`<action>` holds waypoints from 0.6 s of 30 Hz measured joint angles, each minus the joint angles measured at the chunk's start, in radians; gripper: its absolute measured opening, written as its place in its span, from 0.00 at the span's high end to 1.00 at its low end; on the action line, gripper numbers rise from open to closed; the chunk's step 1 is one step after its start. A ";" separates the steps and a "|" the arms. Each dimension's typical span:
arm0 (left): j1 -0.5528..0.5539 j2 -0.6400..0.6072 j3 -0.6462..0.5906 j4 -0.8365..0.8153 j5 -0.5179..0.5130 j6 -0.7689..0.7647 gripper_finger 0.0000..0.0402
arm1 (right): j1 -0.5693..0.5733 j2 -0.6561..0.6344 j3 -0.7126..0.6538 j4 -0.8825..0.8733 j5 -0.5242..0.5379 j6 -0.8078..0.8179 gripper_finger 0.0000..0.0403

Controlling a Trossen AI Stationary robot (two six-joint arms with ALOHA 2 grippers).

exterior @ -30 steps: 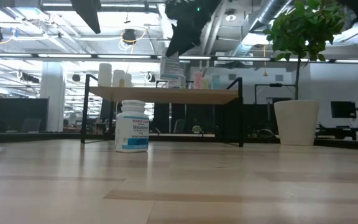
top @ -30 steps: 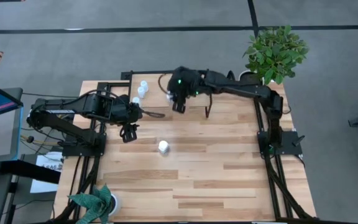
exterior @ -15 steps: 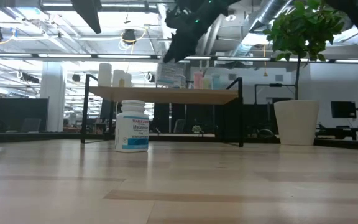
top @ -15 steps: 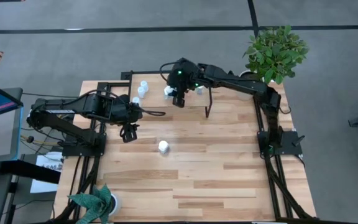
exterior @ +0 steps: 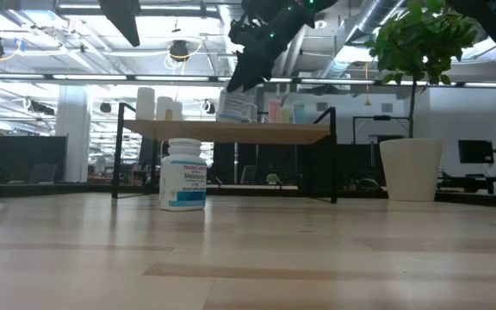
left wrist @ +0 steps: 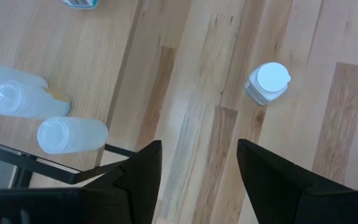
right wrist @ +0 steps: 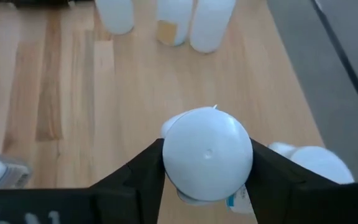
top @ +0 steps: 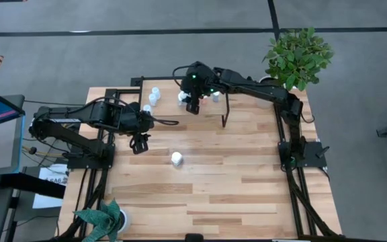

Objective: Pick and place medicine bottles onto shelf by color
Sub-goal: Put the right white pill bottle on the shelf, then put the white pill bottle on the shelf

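Observation:
My right gripper [top: 192, 105] is over the light-wood shelf [exterior: 231, 131] at the table's far side, partly open around a white-capped bottle with a bluish label [exterior: 235, 105]. Other bottles stand on the shelf: white ones at its left end [exterior: 155, 104], a pink one [exterior: 275, 112] and a bluish one [exterior: 298, 113] to the right. One white bottle with a blue label [top: 176, 158] stands alone on the tabletop. My left gripper [top: 138, 142] is open and empty, up-left of that bottle, which shows in the left wrist view [left wrist: 268, 83]. My right gripper has the bottle between its two fingers at the cap and upper sides [right wrist: 171, 158]. The fingers come from above, slanting down. The bottle is upright, its base at the level of the shelf top [exterior: 235, 120]; whether it rests there I cannot tell.
A potted plant [top: 297, 57] stands at the table's far right corner and another [top: 103, 218] at the near left corner. The shelf's black legs [top: 224, 121] stand on the tabletop. Three white bottles [right wrist: 173, 18] stand beyond the one in my right gripper, and another bottle [right wrist: 316, 163] is close beside it.
My right gripper has carried the bottle a little toward the table's far edge over the shelf and lowered it slightly toward the shelf top. It has opened a little around the bottle, which remains upright.

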 joint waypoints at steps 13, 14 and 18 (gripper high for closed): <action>0.000 0.000 0.000 0.000 0.000 -0.002 0.51 | 0.001 0.000 0.000 0.024 0.020 0.015 0.37; 0.000 0.000 0.000 0.000 0.000 -0.002 0.51 | 0.001 0.000 0.000 0.030 0.020 0.014 0.37; 0.000 0.000 0.000 0.000 0.000 -0.002 0.51 | -0.002 -0.012 0.000 0.053 0.021 -0.020 0.37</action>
